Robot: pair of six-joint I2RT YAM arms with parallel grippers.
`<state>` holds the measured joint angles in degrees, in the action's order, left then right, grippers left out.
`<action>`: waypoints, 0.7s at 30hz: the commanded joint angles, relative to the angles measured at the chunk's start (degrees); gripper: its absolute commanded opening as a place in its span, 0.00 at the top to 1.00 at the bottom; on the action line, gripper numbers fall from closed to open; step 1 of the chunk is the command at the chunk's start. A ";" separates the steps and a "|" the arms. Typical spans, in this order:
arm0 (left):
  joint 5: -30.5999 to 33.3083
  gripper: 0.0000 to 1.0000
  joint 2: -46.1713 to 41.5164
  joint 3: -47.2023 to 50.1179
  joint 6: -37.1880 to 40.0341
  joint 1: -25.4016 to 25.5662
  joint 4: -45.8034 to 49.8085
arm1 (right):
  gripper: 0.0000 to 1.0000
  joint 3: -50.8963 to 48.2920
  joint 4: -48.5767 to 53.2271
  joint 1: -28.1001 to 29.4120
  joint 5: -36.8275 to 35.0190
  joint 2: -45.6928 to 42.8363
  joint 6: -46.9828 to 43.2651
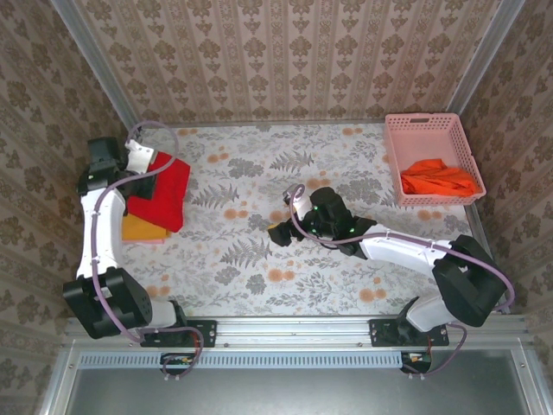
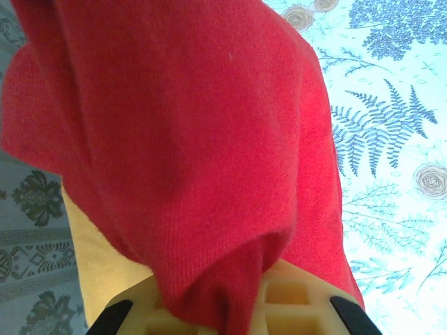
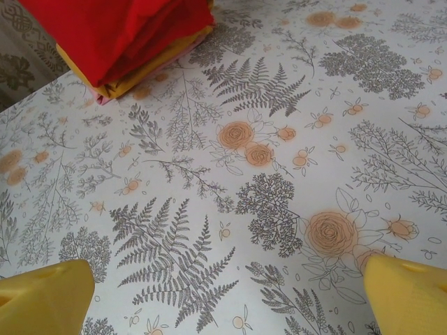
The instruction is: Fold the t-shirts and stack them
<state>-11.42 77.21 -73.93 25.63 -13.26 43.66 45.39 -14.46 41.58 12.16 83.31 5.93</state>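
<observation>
In the top view, the red t-shirt (image 1: 166, 188) lies at the left side of the frame on the floral worktop (image 1: 259, 259). It rests on top of the mustard-yellow t-shirt (image 1: 143, 229), whose lower edge sticks out below it. The left fingers (image 1: 141, 161) sit at the upper left corner of the red cloth. In the left wrist view, a bunch of red t-shirt (image 2: 181, 139) runs down to the bottom of the frame and is pinched between the cream-coloured left fingers (image 2: 290, 296), which are closed on it. Part of the yellow t-shirt (image 2: 98, 258) shows at the lower left beneath the red one, and the worktop (image 2: 391, 174) fills the right side.

The right fingers (image 1: 278, 232) are near the middle of the top view, well above bare worktop and well apart from the pile. In the right wrist view, the yellow right fingers (image 3: 42, 296) stand wide open at the two bottom corners with nothing between them but the patterned worktop (image 3: 265, 202). The red t-shirt (image 3: 119, 28) over the yellow one (image 3: 140, 73) shows in the upper left of that frame.

The orange t-shirt (image 1: 439, 177) lies crumpled inside the pink basket (image 1: 429, 121) at the upper right of the top view.
</observation>
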 commanded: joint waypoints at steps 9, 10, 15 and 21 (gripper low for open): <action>5.81 1.00 2.32 -3.13 0.50 -1.63 0.23 | 0.00 1.89 -2.03 0.31 0.14 2.64 0.21; 6.70 1.00 2.51 -2.86 0.28 -1.60 -0.31 | 0.00 2.03 -1.85 0.27 0.17 2.81 0.26; 13.35 1.00 4.94 -2.55 0.08 -1.64 -1.72 | 0.00 2.07 -1.23 0.28 0.25 3.18 0.02; 18.99 1.00 7.96 -0.97 0.21 -2.18 -5.51 | 0.00 2.12 -0.73 0.27 0.58 3.61 0.31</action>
<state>2.57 83.72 -75.50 26.59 -14.59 41.47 45.71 -15.05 41.58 12.21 86.02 6.00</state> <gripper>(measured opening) 0.091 0.999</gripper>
